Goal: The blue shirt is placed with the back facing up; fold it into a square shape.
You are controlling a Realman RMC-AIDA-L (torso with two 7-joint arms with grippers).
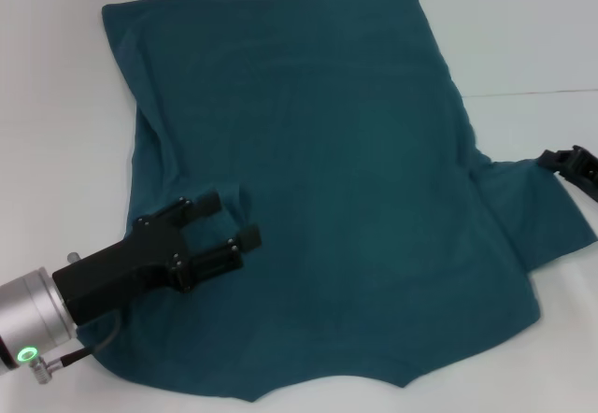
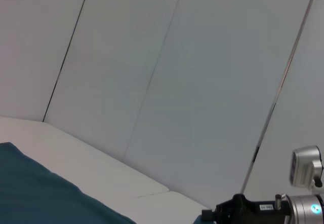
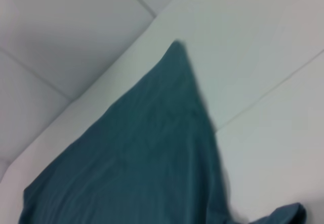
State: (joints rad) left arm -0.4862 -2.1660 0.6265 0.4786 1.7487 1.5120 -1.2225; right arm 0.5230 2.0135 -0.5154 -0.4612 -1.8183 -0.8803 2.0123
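Here, left hand (image 1: 227,226) (fingers spread) over blue shirt (image 1: 336,170), right hand (image 1: 572,163) beside sleeve

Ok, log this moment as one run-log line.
blue shirt: flat on white table, left side folded in | left gripper: open, over shirt's left side | right gripper: at right sleeve edge

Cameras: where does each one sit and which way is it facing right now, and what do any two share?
Head view: looks down on the shirt on the table; left gripper open over the shirt's left side, right gripper at the right edge.
Left wrist view: low, faces the wall across the table; shows the right gripper.
Right wrist view: faces over the shirt toward the wall; no robot part shows.
Shared: all three show the shirt.
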